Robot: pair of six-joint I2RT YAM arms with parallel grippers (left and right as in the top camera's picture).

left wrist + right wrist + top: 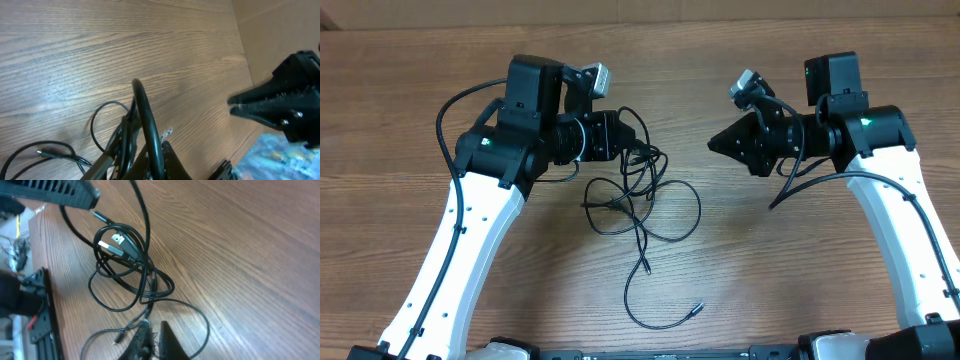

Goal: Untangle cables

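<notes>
Left hand (634, 154) pinches a strand of the cables (638, 200), tangled on the counter (770, 290) between the arms; right hand (718, 143) hangs closed, empty. We judge a one-sided pull could drag them along and tighten the knot.

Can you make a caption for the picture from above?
Left gripper holds a loop of the tangled black cables on the wooden table; right gripper hovers nearby, shut.
</notes>
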